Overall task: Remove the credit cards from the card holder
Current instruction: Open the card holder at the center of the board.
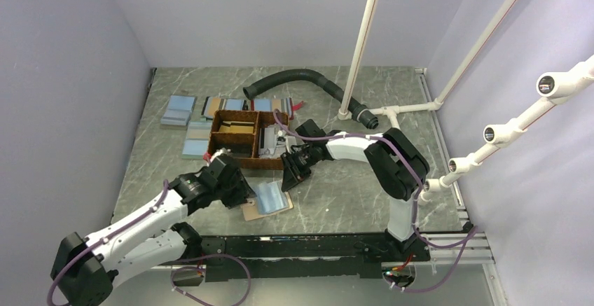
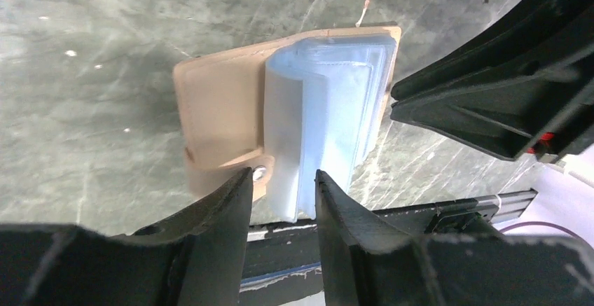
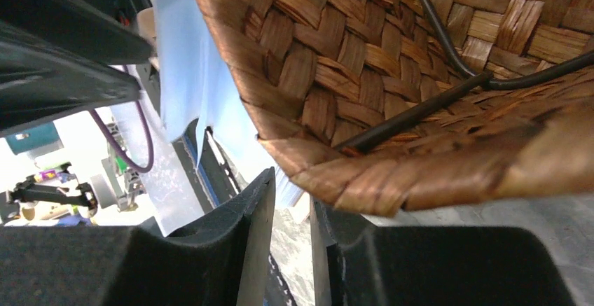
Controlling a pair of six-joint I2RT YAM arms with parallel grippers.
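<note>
Across the top view, a grey-green marbled surface [image 1: 336, 201] fills the floor of a booth with pale lavender walls [image 1: 70, 75]. White plastic pipes [image 1: 361, 47] rise at 1 to 3 o'clock, and a black corrugated hose [image 1: 294, 78] curves along the far edge at 12 o'clock. A brown woven three-compartment basket [image 1: 245, 161] stands near the centre. Plain light blue flat rectangles [image 1: 178, 110] lie at 10 o'clock from it.

The small bifold card holder [image 1: 270, 199], with its tan leather rim and light blue inner leaves, lies open on the surface at 6 o'clock from the basket, between the two arms.

The left arm reaches from its base at 7 o'clock toward the centre, with its wrist low over the surface. The left gripper [image 2: 282, 176] sits at the holder's 9 o'clock edge, beside the round snap. Its fingers stand a narrow gap apart with a blue leaf showing between them; whether they pinch it cannot be told.

The right arm folds back from 4 o'clock, with its forearm pointing toward 9 o'clock. The right gripper [image 3: 292, 190] hangs just off the basket's near right corner, above the holder's 12 o'clock edge. Its fingers are parted by a thin slit, with nothing seen between them.
</note>
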